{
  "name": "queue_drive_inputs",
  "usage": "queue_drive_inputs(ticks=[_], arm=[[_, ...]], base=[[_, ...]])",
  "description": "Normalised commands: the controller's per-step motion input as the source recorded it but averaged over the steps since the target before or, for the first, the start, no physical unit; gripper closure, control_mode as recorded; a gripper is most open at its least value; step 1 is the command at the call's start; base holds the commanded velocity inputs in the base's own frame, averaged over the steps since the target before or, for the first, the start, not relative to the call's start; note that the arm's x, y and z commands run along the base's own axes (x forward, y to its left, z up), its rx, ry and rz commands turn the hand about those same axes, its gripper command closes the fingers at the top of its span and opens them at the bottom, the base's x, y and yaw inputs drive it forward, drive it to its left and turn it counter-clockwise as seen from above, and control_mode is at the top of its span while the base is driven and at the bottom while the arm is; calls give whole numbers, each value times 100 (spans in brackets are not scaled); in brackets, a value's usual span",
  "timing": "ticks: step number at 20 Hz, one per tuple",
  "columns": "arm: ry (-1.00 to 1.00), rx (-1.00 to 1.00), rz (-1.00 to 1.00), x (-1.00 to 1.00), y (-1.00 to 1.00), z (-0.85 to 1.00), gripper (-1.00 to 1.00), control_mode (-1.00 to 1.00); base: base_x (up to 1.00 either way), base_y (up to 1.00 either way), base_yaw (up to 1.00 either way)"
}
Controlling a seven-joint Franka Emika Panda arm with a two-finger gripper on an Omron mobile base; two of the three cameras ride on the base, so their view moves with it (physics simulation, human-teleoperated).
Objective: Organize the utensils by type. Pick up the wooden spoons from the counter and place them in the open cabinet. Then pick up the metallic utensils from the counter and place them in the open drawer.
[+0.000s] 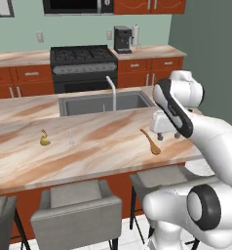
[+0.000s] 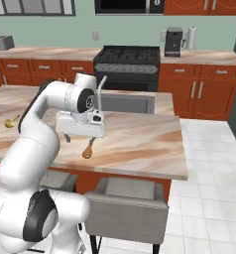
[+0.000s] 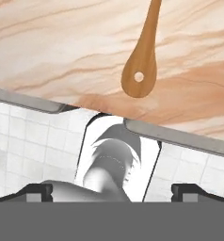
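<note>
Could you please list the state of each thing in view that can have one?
gripper: open, empty, above the counter edge.
large wooden spoon: lying flat on the counter, untouched.
small wooden spoon: on the counter, untouched.
metallic utensil: on the counter, untouched.

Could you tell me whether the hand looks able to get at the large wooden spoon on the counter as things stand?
Probably yes. The hand hangs open beside the large wooden spoon, which lies flat on the counter near its front edge with bare marble around it, nothing between them.

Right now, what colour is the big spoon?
Tan-golden brown; the big spoon shows best in the hand view.
</note>
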Motion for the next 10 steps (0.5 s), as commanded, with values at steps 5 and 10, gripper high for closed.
queue_drive_inputs(ticks=[5, 10], arm=[[23, 14, 15, 76, -3, -32, -100, -100], [9, 5, 15, 56, 1, -30, -100, -100]], base=[[0, 0, 0], [0, 0, 0]])
